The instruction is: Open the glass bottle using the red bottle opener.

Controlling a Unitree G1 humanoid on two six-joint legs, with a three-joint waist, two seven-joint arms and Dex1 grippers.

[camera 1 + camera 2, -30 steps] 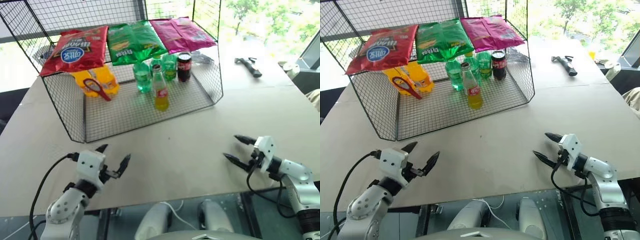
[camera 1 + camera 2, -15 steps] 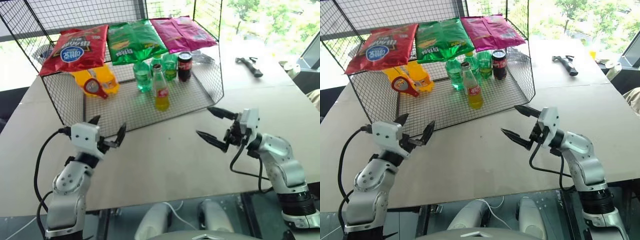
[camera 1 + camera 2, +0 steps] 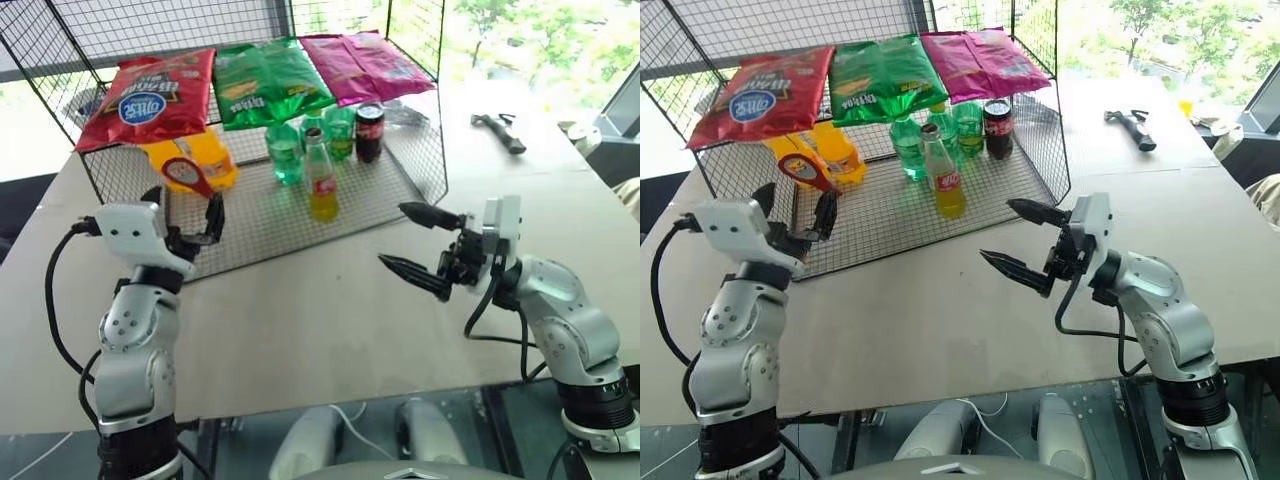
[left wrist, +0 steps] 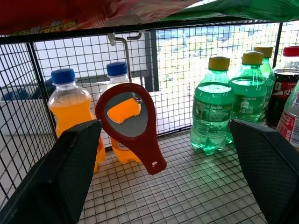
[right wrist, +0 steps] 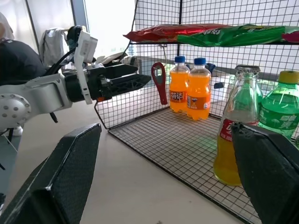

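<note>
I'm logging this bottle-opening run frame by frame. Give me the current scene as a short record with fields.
glass bottle: upright on the wire rack floor, cap on
red bottle opener: hanging in the rack in front of the orange bottles
left gripper: open, raised at the rack's open front, facing the opener, holding nothing
right gripper: open, raised beside the rack, empty
other items: green bottles, cola bottle, chip bags on top, hammer on the table
</note>
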